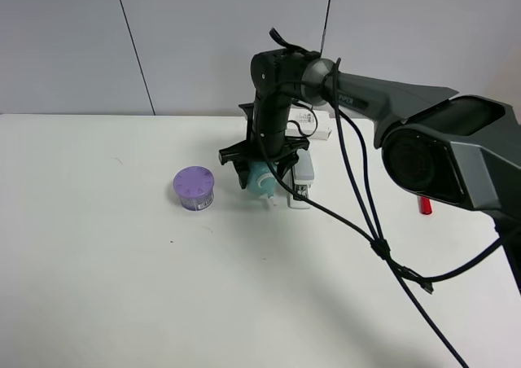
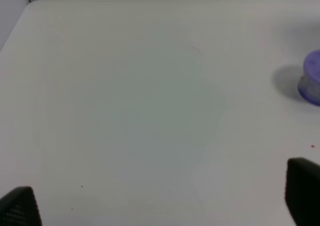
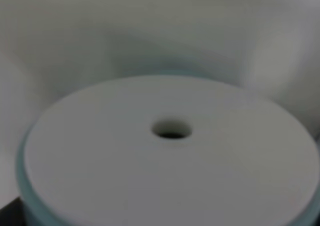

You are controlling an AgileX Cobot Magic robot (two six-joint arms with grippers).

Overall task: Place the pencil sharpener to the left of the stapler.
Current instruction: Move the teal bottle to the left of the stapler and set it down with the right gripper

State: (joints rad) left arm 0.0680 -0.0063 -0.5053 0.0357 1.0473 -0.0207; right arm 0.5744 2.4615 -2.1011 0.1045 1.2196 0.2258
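The teal pencil sharpener [image 1: 262, 181] stands low over the table, just left of the white-based stapler [image 1: 302, 182] and almost touching it. My right gripper [image 1: 264, 173] reaches in from the right and comes down over the sharpener, with a finger on each side, shut on it. In the right wrist view the sharpener's white top [image 3: 170, 156], with a small hole in it, fills the picture and hides the fingers. My left gripper [image 2: 160, 211] is open over bare table, only its dark fingertips [image 2: 302, 186] showing.
A purple round cylinder [image 1: 194, 188] [image 2: 312, 78] stands left of the sharpener. A flat white box [image 1: 314, 124] lies behind the stapler, partly hidden by the arm. A small red object [image 1: 424, 204] sits at the right. Black cables [image 1: 374, 242] hang from the right arm.
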